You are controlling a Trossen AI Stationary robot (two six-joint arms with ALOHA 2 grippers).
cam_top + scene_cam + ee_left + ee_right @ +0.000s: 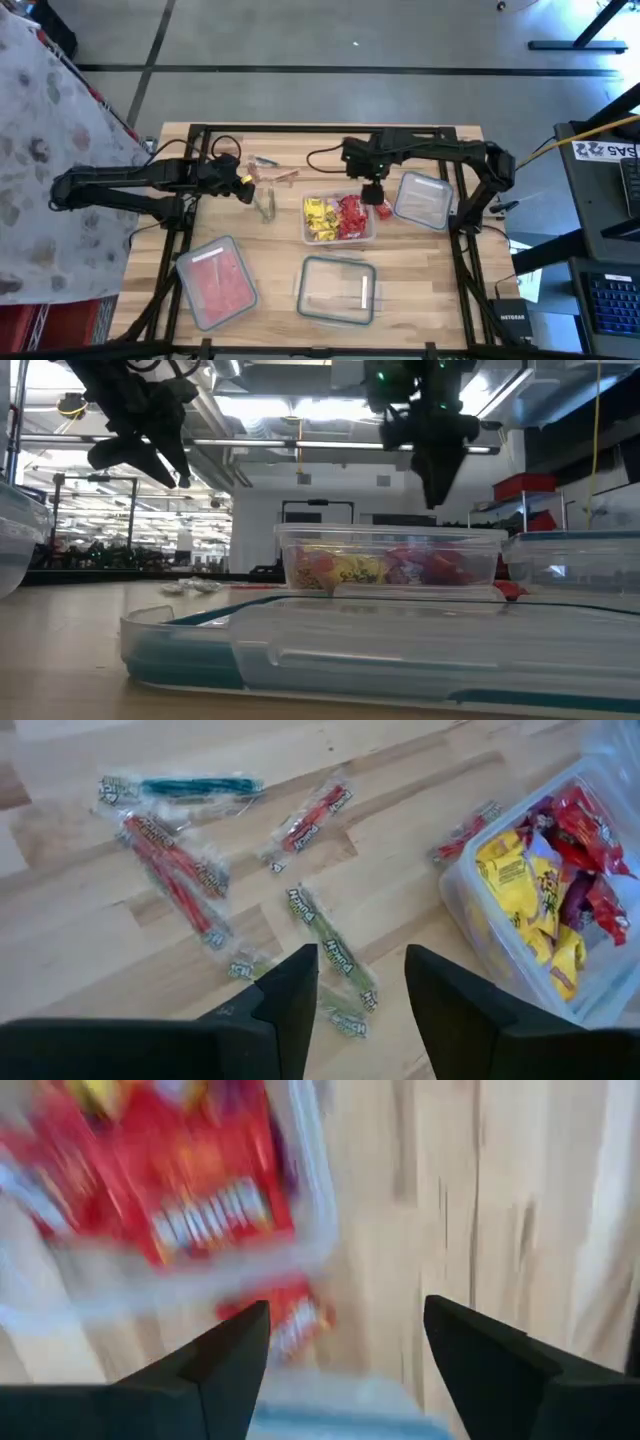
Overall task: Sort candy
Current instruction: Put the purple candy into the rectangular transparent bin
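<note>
I saw the right gripper [345,1355] spread wide and empty above a red wrapped candy [295,1318] beside the clear rectangular plastic tub [339,241]. The left gripper [362,990] hung parted, empty, over clear-wrapped candy sticks [335,960].

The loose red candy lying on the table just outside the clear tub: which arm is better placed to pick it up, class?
The right. Its open claw hovers directly over that red wrapped candy beside the clear plastic tub; the left claw is across the table, above the long stick candies.

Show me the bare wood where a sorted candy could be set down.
Free: the front right corner of the table, right of the empty container; also the strip between the pink-filled container and the empty one. Crowded: the back middle, where loose candy sticks lie beside the candy container, under both open grippers.
</note>
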